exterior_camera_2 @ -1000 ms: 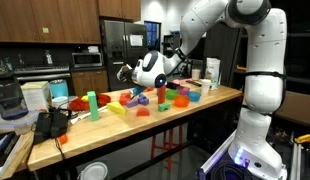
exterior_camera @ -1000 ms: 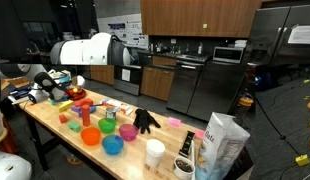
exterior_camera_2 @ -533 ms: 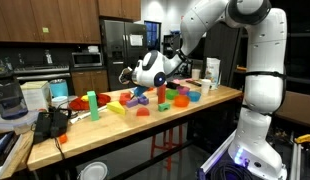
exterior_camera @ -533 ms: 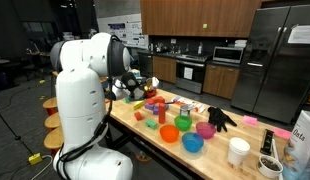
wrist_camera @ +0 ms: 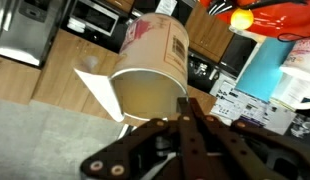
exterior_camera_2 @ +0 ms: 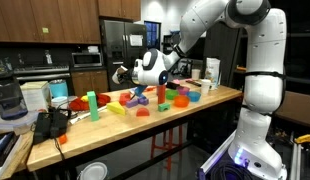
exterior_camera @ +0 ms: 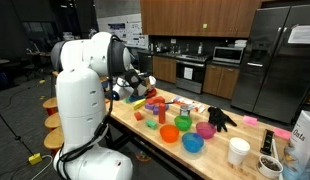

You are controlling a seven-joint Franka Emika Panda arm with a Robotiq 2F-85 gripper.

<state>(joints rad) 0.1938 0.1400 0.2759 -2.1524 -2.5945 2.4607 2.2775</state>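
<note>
My gripper point(wrist_camera: 185, 108) is shut, its dark fingers pressed together with the thin rim of a paper cup between them. In the wrist view the tan printed paper cup point(wrist_camera: 150, 70) hangs from the fingertips, its mouth turned toward the camera, beside a white sheet point(wrist_camera: 100, 88). In both exterior views the gripper point(exterior_camera: 143, 81) point(exterior_camera_2: 121, 72) hangs above the end of the wooden table point(exterior_camera_2: 210, 102), over coloured blocks and toys. A yellow block point(exterior_camera_2: 117, 108) and a green block point(exterior_camera_2: 91, 100) lie under it.
Orange point(exterior_camera: 170, 133), blue point(exterior_camera: 193, 144), green point(exterior_camera: 184, 123) and pink point(exterior_camera: 206, 129) bowls stand mid-table, with a black glove point(exterior_camera: 221, 119), white cup point(exterior_camera: 238, 152) and bag point(exterior_camera: 300, 140) further along. A black device point(exterior_camera_2: 50, 124) sits at the table's end. Kitchen counters lie behind.
The wrist and gripper have barely moved. The fingers stayed shut. The objects on the table have not moved.
</note>
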